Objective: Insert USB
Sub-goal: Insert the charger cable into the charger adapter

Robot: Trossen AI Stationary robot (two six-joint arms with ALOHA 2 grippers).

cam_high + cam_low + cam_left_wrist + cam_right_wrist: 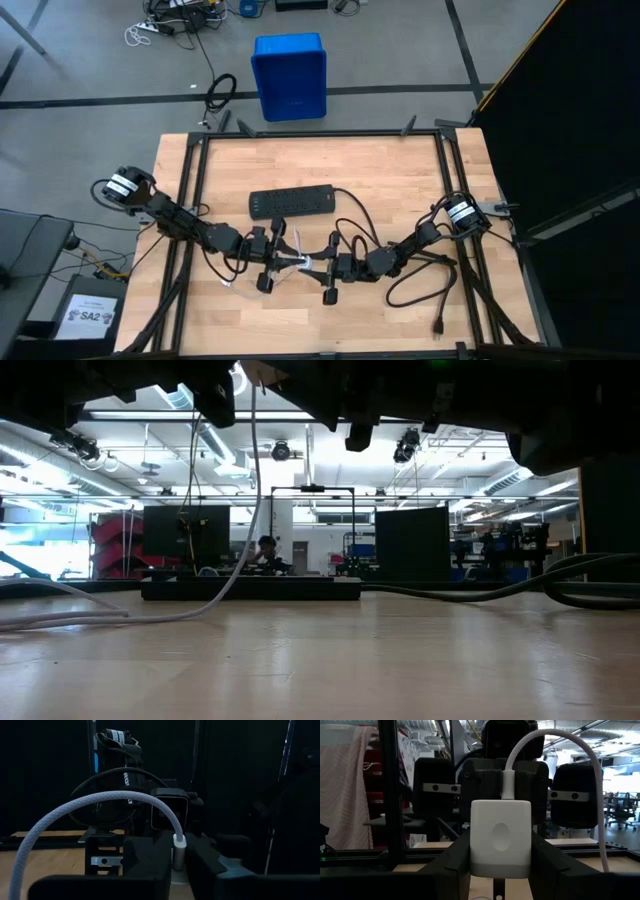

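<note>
White cube adapter (500, 836) clamped in right gripper (333, 268) at surface centre, whitish-grey USB (559, 750) plugged in, left gripper (272, 262) at nine o'clock narrowly parted around plug (179, 851).

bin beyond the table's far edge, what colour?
Blue; clearest in the high view.

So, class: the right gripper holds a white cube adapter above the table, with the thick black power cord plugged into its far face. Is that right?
Not quite. The right gripper does hold the white cube adapter, but what is plugged into its far face is the thin whitish-grey USB cable, not the black power cord, which lies on the table. The right wrist view shows it.
</note>
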